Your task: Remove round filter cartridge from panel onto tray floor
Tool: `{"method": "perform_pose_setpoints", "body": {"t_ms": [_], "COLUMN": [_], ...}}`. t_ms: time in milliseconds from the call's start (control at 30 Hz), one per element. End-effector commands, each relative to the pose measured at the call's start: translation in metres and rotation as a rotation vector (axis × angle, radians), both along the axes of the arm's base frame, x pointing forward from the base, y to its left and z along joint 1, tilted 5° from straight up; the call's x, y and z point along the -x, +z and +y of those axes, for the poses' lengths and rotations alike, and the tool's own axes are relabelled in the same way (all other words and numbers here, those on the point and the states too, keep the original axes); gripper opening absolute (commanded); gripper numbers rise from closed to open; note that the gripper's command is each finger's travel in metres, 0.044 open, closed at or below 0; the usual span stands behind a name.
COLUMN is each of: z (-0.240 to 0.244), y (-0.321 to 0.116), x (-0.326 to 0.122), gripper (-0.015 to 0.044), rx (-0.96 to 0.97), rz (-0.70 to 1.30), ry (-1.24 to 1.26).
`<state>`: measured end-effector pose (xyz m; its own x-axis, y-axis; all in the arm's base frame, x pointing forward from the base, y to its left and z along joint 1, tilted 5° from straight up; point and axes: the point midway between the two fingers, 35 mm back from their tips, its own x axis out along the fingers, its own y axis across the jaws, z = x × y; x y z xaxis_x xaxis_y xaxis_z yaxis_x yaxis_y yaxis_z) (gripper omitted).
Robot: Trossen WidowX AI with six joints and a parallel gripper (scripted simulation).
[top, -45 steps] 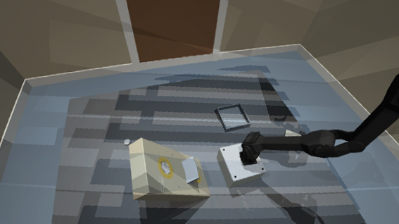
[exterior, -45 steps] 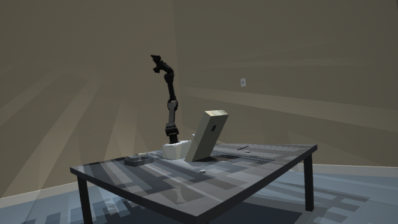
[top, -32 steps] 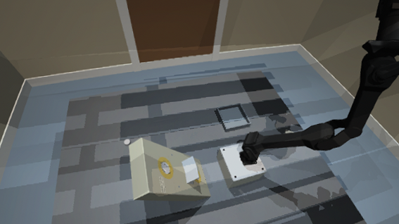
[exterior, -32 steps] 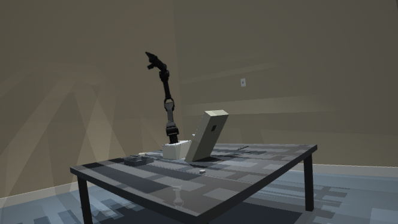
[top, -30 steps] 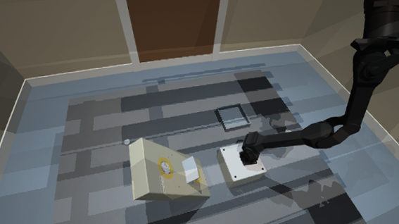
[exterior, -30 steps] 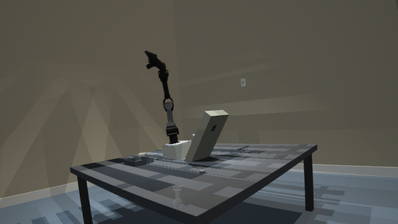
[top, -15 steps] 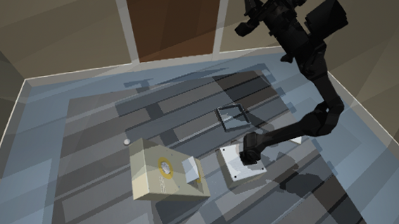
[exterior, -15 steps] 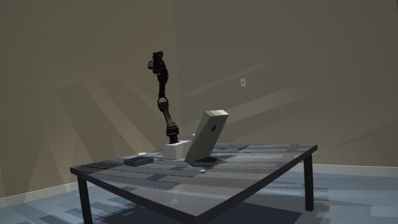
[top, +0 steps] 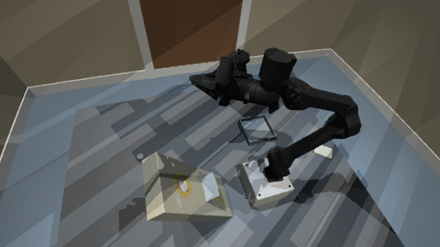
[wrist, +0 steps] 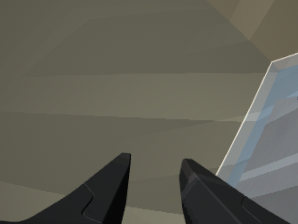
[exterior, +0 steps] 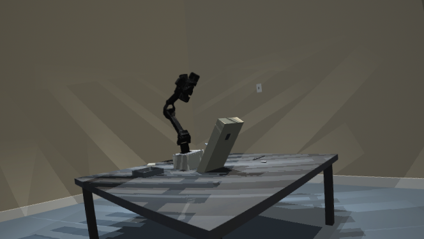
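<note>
The service panel is a beige box leaning back on the table. The filter cartridge shows as a small pale round face inside a yellow ring on the panel's front; its slots are too small to make out. The tray is a low, dark-rimmed square behind the arm's base in the top view, with nothing seen in it. My gripper is partly open and empty, high above the table and away from panel and tray. The wrist view shows wall and floor, with neither cartridge nor panel.
The arm stands on a white base box beside the panel. A pale plate sticks out from the panel's front near the cartridge. A pale block lies right of the base, and a small light round piece lies behind the panel.
</note>
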<state>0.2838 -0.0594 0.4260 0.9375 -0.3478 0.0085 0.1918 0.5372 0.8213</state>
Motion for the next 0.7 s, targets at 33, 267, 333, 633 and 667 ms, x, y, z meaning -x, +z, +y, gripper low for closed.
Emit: {"method": "perform_pose_setpoints", "body": {"t_ms": [33,267,333,633,667], "z": [0.037,0.087,0.1,0.109,0.109], "y": [-0.084,-0.193,-0.224,-0.246,-0.246], "x": [-0.022,-0.016,-0.008,0.0,0.0], "gripper": [0.0112,0.0112,0.0112,0.0112,0.0112], "rx": [0.096,0.237,0.28,0.311,0.311], "rz": [0.25,0.551,0.633,0.69,0.69], "ry": [0.166,0.41,0.485,0.539,0.539]}}
